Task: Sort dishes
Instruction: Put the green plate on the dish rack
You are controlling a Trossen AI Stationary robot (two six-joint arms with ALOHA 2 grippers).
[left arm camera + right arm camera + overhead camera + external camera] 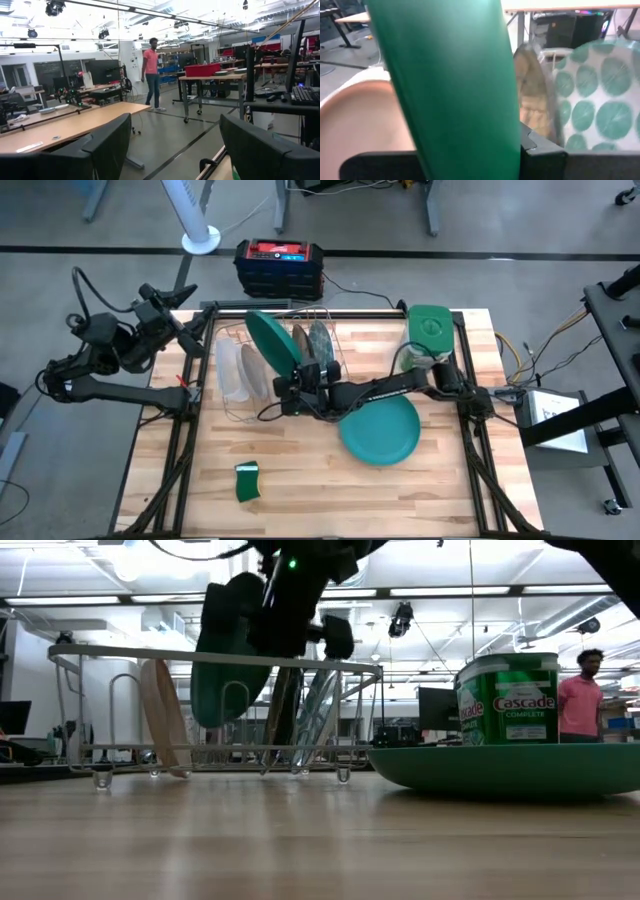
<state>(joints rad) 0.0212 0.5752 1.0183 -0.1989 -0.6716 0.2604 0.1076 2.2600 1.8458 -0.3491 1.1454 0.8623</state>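
Observation:
My right gripper [292, 380] is shut on a dark green plate [271, 337] that stands on edge over a wire dish rack [225, 395]. In the low view the plate [225, 655] reaches down inside the rack [120, 652]. A whitish-clear plate [232, 370], a brownish plate [300, 340] and a grey-green patterned plate [320, 340] stand on edge in the rack. A teal plate [380, 430] lies flat on the table. My left gripper [188, 330] is open and empty, raised beyond the table's far left corner; its fingers frame the room in its wrist view [175, 145]. My right gripper pinches the dark green plate's rim [470, 150] between its two fingers [540, 150], one on each face. The fingers come roughly level from the table's near right side. The plate stands on edge, tilted, its lower part down between the rack's wires; I cannot tell whether it rests on the rack.
A green canister [430, 330] stands at the far right of the table, and a small green sponge [247, 480] lies near the front edge. A dark box [278, 265] sits on the floor behind the table. A person [580, 690] stands in the room beyond.

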